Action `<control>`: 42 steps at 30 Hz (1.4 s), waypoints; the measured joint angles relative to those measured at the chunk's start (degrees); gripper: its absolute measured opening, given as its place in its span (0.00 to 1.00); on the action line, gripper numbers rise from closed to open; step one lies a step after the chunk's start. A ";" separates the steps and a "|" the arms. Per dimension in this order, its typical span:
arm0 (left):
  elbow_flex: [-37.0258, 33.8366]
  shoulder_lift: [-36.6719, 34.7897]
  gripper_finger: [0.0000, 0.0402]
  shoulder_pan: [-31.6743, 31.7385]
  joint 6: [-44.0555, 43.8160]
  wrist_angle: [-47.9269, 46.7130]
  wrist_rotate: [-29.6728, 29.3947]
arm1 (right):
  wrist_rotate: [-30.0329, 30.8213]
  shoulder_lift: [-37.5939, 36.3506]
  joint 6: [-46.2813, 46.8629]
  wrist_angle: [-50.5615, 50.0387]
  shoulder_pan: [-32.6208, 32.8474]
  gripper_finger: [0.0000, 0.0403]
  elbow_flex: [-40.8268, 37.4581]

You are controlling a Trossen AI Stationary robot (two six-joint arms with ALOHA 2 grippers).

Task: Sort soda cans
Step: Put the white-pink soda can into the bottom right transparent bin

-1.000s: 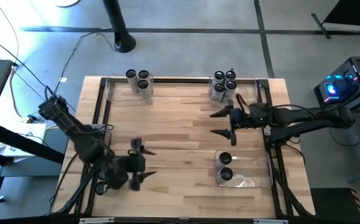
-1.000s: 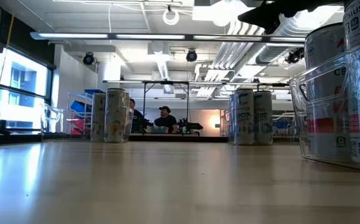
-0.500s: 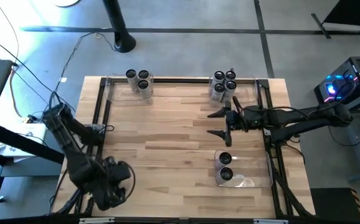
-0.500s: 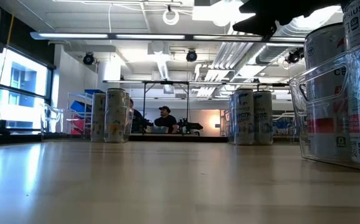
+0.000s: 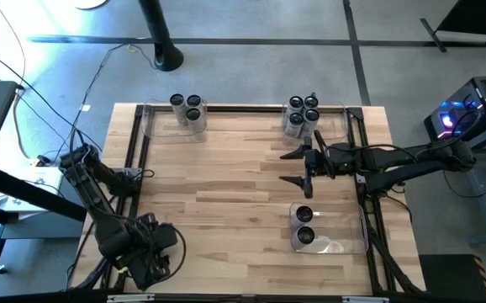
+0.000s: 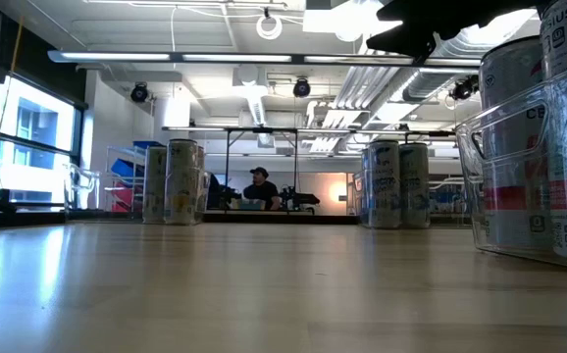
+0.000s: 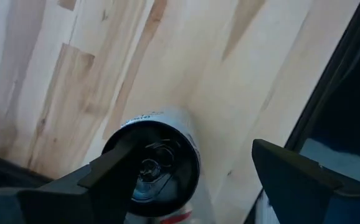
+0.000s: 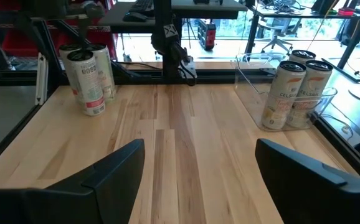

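Left wrist view: upright soda can (image 7: 158, 163) between open left claw (image 7: 186, 177) fingers.

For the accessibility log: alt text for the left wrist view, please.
The open left gripper hangs over a soda can standing on the wooden table, its dark top seen between the two fingers. A dark frame rail borders the table.

far-left cans (image 5: 187, 108): three upright, clustered at the table's (image 5: 243, 181) far left edge
far-right cans (image 5: 301, 114): four upright, bunched at the table's far right edge
near-right cans (image 5: 303, 225): upright, near the table's right near corner
near-left cans (image 7: 157, 165): upright, dark tops, on the table beside its edge frame
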 joint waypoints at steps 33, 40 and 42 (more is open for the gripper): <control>2.54 5.69 0.61 0.68 1.69 -6.47 0.96 | -0.03 0.00 0.46 -0.72 0.07 0.75 0.00; 3.13 5.63 0.61 8.92 5.19 -3.17 -0.88 | -0.05 0.00 1.55 -0.89 2.33 0.75 0.00; 3.89 5.96 0.61 12.47 7.85 -1.57 -4.01 | -0.04 0.00 1.55 -1.16 3.36 0.75 0.00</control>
